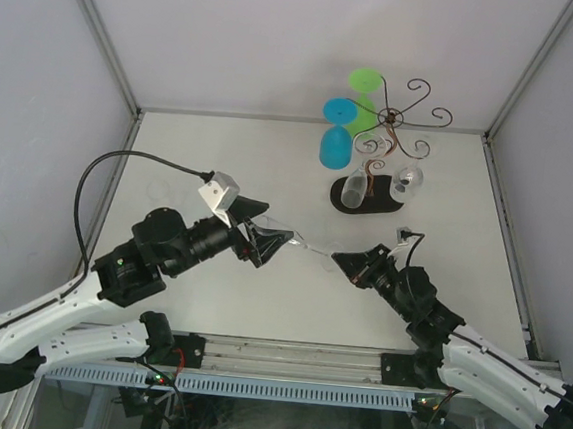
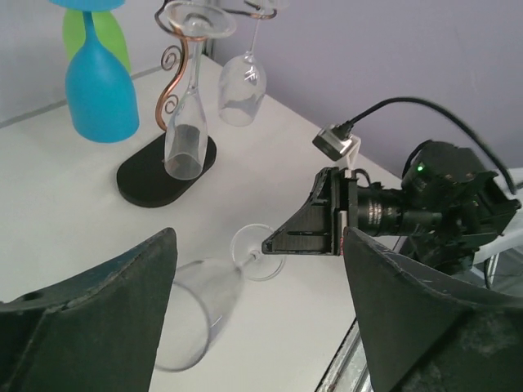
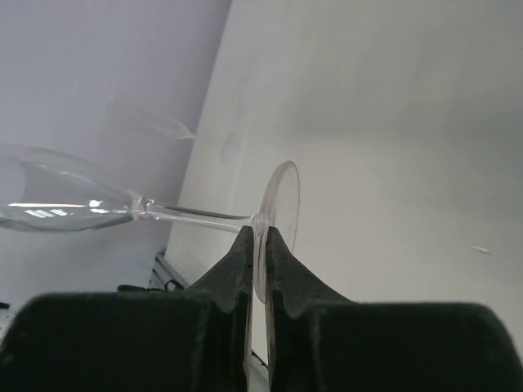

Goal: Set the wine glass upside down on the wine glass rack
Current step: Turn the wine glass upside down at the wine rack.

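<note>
Now, R pincer (image 3: 260,238) pinching wine glass (image 3: 73,200), clear disc foot, L pincer (image 1: 274,242) open

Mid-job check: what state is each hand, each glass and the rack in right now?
rack: upright, four glasses on it.
blue glass: hanging upside down on the rack.
green glass: hanging upside down on the rack.
flute: hanging upside down on the rack.
small clear glass: hanging upside down on the rack.
wine glass: lying level, off the rack.
right hand: shut on the wine glass's foot.
left hand: open, either side of the bowl.
</note>
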Controlling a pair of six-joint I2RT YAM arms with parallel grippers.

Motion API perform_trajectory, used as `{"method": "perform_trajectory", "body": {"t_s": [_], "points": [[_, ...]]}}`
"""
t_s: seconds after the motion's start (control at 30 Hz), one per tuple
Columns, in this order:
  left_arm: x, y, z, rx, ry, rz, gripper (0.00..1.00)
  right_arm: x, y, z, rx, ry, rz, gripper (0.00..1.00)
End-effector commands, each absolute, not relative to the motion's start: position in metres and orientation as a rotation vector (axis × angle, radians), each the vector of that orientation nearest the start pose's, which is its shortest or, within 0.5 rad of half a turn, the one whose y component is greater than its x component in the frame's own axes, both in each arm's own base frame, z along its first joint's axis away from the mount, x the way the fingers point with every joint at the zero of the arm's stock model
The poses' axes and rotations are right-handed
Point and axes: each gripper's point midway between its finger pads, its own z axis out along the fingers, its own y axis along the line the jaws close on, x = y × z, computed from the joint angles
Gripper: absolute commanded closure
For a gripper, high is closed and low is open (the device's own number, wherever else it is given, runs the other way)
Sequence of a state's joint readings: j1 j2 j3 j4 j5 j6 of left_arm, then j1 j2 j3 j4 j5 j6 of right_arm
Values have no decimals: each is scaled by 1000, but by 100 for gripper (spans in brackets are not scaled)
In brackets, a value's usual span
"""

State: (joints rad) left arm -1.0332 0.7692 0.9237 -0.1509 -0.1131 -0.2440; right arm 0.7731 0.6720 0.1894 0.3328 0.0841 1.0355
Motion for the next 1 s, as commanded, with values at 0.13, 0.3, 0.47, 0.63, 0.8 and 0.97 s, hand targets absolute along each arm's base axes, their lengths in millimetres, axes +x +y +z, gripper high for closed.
{"method": "perform_trajectory", "body": {"t_s": [0.13,0.3,0.47,0.63,0.8,0.97], "points": [[152,-248,417,497,1408,-996,12,211,195,154,263,1852,1039,100],[156,-235,416,491,1424,-926,12,213,179,158,200,1829,948,100],[159,-223,397,537,1489,-821,12,209,176,178,35,1779,877,100],[162,-211,378,566,1535,-729,12,206,177,199,-122,1744,770,100],[160,-200,370,589,1529,-685,12,208,180,220,-224,1675,672,100],[158,-194,362,662,1505,-630,12,204,188,241,-401,1556,539,100]]}}
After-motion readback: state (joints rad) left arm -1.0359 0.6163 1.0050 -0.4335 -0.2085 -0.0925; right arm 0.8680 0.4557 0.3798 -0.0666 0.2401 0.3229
